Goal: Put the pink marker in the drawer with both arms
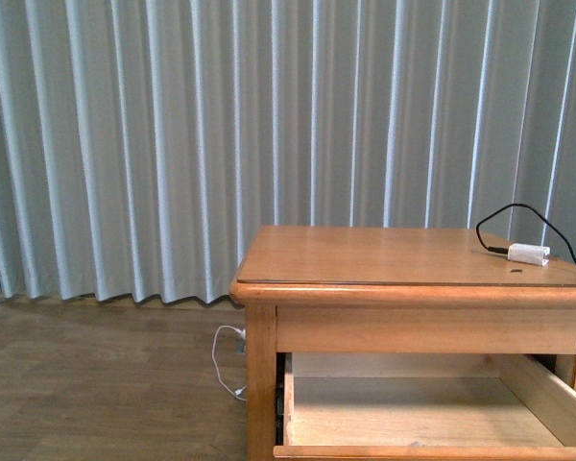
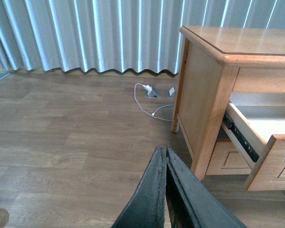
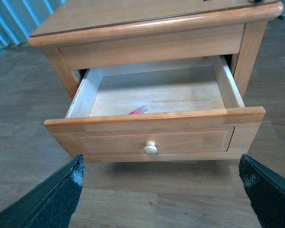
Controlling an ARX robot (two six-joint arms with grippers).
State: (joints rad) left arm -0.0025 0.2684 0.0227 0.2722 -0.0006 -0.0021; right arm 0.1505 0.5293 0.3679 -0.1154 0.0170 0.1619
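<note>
Right end effector (image 3: 161, 160): spread wide | drawer (image 3: 190, 138): pulled out | pink marker (image 3: 138, 109): inside

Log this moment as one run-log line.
drawer: open | pink marker: lying inside drawer, near its front | left claw: shut, empty | right claw: open, empty, facing drawer front

A white plug (image 1: 529, 254) on a black cable (image 1: 515, 205) lies at the table top's (image 1: 365, 254) right side. A pale curtain (image 1: 173, 144) hangs far behind. A white cord (image 1: 217, 348) trails on the wooden floor (image 1: 96, 384).
</note>
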